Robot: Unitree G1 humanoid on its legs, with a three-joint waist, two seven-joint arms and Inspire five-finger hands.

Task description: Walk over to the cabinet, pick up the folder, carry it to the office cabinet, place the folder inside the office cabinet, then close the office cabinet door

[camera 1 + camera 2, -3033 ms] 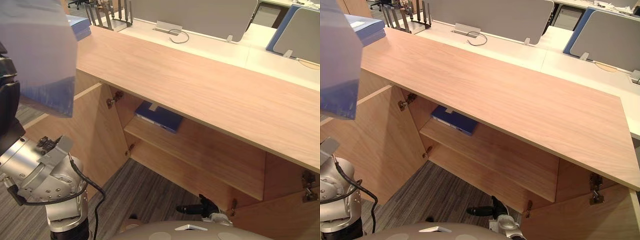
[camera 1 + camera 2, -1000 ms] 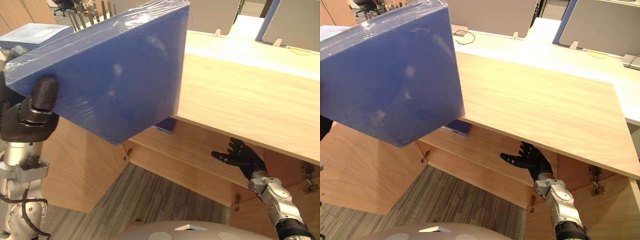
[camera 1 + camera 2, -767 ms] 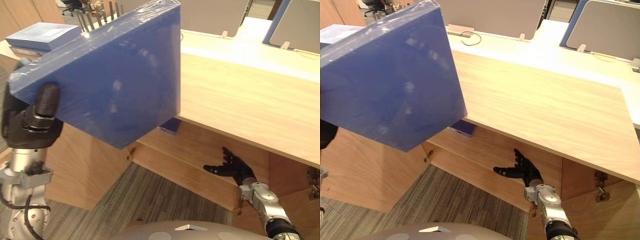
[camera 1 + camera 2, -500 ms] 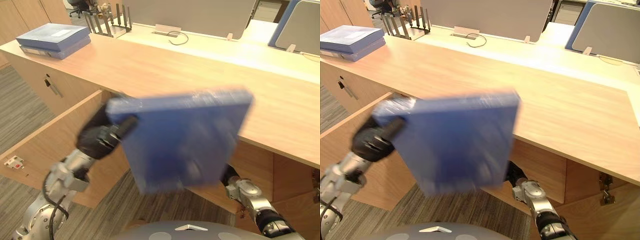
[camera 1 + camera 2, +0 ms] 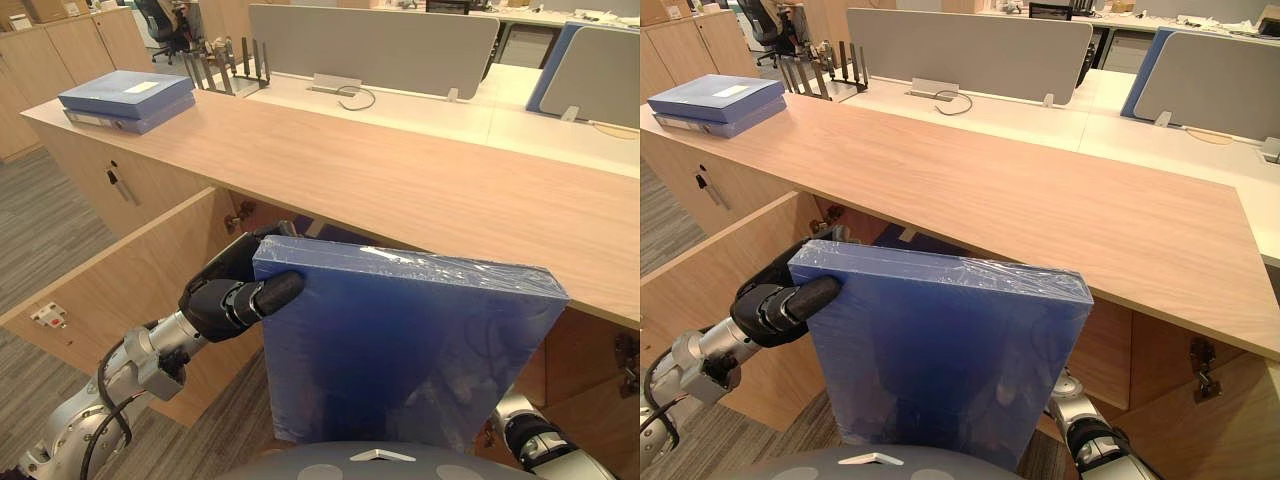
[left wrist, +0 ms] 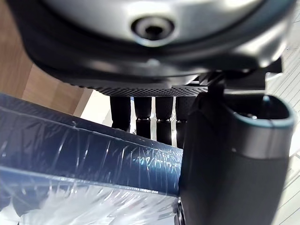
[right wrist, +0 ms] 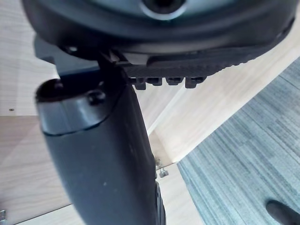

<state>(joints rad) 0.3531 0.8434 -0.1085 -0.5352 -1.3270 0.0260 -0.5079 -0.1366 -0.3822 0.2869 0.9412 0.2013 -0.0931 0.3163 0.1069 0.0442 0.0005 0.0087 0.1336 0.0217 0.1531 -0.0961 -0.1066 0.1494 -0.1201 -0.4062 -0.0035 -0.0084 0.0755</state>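
An open-plan office: white desks [image 5: 1120, 135] with grey divider screens [image 5: 970, 45], a swivel chair [image 5: 160, 18], 2 stacked blue binders [image 5: 125, 92] (on the long wooden office cabinet [image 5: 400, 180]), grey striped carpet [image 5: 40, 205].

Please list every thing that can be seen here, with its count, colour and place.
folder: one, blue, film-wrapped, held before the open cabinet
folders: two, blue, stacked at the cabinet top's far left end
cabinet: one, light wood, left door open
desk: one, white, behind the cabinet
rack: one, black, on the desk
screens: two, grey, standing behind the desk
carpet: grey, on the floor
left hand: dark, gripping the folder's left edge
right hand: dark, low by the cabinet's wood
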